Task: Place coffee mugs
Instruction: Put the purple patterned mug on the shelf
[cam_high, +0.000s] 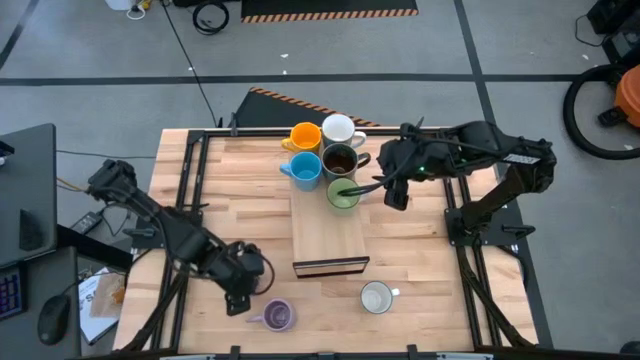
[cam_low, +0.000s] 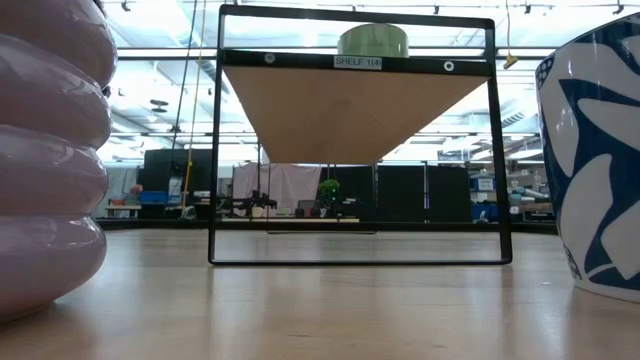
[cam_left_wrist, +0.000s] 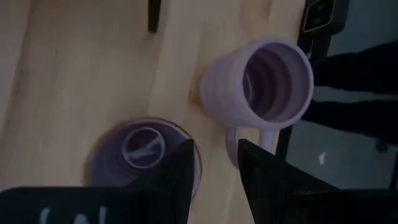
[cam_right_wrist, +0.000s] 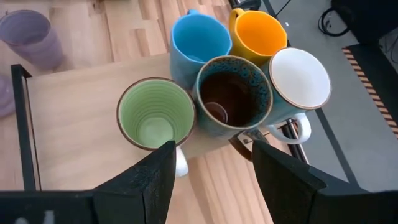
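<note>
Five mugs stand bunched at the far end of the wooden shelf board (cam_high: 328, 235): orange (cam_high: 305, 137), white (cam_high: 338, 129), dark brown (cam_high: 340, 160), light blue (cam_high: 305, 169) and green (cam_high: 343, 194). My right gripper (cam_right_wrist: 211, 180) is open just right of the green mug (cam_right_wrist: 155, 115), with the mug's pale handle (cam_right_wrist: 181, 163) between its fingers. My left gripper (cam_left_wrist: 217, 174) is open near the table's front edge. Its fingers are still well above the table, with the ribbed lavender mug's handle (cam_left_wrist: 234, 142) beyond one of them. A second lavender mug (cam_left_wrist: 140, 155) stands beside one finger. The grey-white mug (cam_high: 377, 297) stands alone on the table.
The board rests on a black wire frame (cam_low: 215, 150), raised above the table; its near half is bare. In the low view the lavender mug (cam_low: 50, 150) and the white-and-blue mug (cam_low: 595, 150) flank the frame. Black rails (cam_high: 190, 170) run along both table sides.
</note>
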